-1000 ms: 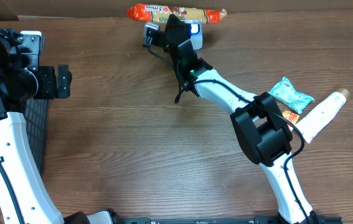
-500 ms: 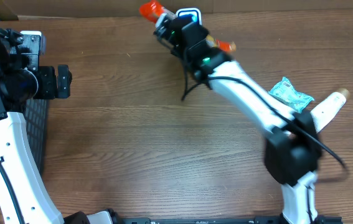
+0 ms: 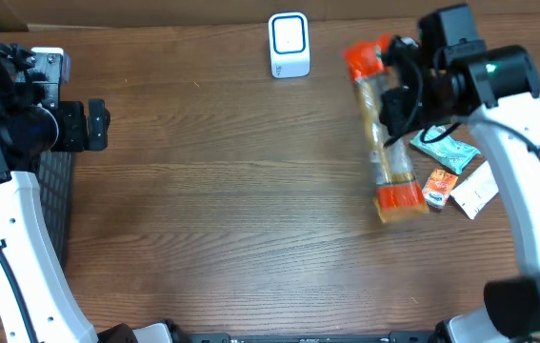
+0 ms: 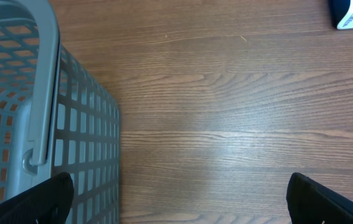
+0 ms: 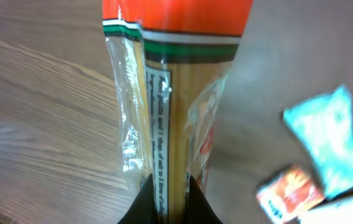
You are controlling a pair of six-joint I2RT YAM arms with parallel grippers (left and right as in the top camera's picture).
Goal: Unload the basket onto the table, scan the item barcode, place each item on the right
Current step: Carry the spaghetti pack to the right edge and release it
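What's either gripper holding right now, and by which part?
The right gripper pinches the spaghetti packet on its clear part near one orange end. The left gripper is open, holding nothing.

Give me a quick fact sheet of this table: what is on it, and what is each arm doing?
Right gripper: shut on the pasta pack
Pasta pack: long, clear wrapper with orange ends; off to the right of the scanner, not touching it
Scanner: white with a blue rim, at the far edge of the table
Barcode: none seen in these views
Left gripper: open, empty, beside a grey basket
Other items: teal packet and small orange packet, both near the pack
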